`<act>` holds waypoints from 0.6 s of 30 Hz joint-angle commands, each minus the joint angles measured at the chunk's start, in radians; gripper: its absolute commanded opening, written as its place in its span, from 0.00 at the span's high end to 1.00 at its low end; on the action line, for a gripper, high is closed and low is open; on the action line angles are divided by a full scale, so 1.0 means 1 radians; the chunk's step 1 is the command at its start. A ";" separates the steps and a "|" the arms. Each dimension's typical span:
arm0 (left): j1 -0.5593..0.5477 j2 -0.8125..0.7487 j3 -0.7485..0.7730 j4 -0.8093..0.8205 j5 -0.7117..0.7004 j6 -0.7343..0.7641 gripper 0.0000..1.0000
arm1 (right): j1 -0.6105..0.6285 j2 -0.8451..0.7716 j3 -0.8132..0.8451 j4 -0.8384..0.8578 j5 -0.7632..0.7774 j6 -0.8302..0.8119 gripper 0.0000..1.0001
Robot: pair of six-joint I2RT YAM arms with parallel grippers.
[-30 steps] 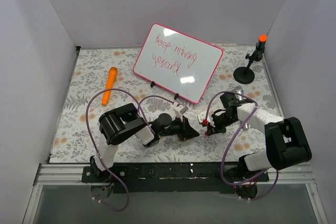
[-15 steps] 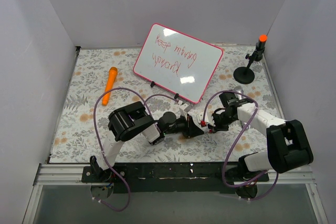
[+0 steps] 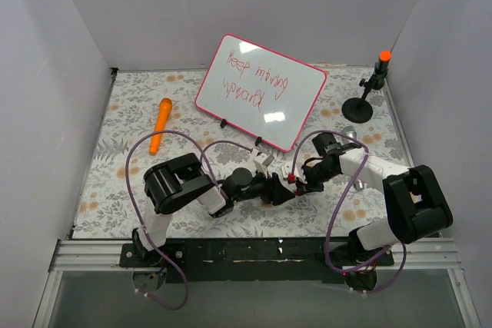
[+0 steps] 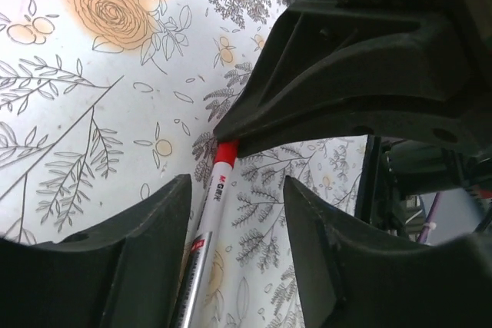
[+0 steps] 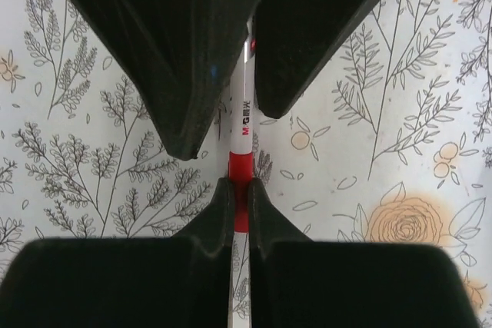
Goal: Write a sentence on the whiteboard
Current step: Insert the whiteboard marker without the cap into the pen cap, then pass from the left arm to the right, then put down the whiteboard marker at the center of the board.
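R hand [image 5: 240, 190] is pinched tight on the marker [image 5: 244, 124] at its red band. L hand [image 4: 236, 193] faces it tip to tip, jaws part-open w/ the marker barrel lying between the fingers; can't tell if either finger touches it. Both hands sit low over the floral worktop [image 3: 115, 159]. Just beyond the two hands the whiteboard [image 3: 301, 101] stands propped and tilted, w/ the sentence [image 3: 250, 82] in red, 2 lines, on its face.

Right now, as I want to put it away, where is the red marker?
In the top view the marker is near the table's front centre, pinched by the right gripper, between the open jaws of the left gripper, below the whiteboard.
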 commanded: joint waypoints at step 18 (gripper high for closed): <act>0.009 -0.888 -0.224 -0.657 -0.340 0.164 0.09 | -0.013 0.003 0.024 0.014 -0.055 0.126 0.69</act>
